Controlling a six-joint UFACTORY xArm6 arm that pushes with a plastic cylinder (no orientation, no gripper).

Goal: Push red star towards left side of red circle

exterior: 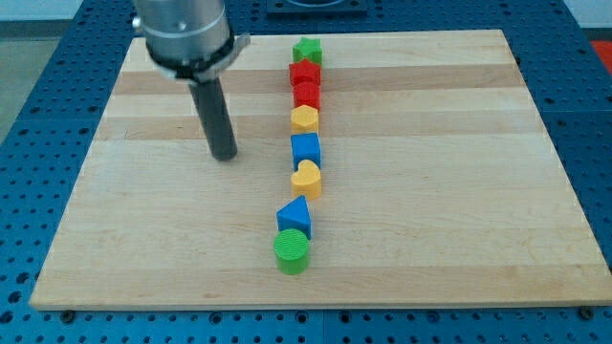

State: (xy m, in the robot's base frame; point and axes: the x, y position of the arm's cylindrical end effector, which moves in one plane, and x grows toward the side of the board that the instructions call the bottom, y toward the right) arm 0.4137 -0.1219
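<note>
The red star (pixel 304 73) lies near the view's top centre of the wooden board (pixel 143 220), in a column of blocks. The red circle (pixel 307 95) sits just below it, touching it. A green star (pixel 308 51) is above the red star. My tip (pixel 225 156) rests on the board well to the view's left of the column, about level with the blue cube (pixel 306 148), and touches no block.
Below the red circle the column continues with a yellow hexagon (pixel 304 118), the blue cube, a yellow heart (pixel 307 178), a blue triangle (pixel 295 218) and a green circle (pixel 292 251). A blue perforated table surrounds the board.
</note>
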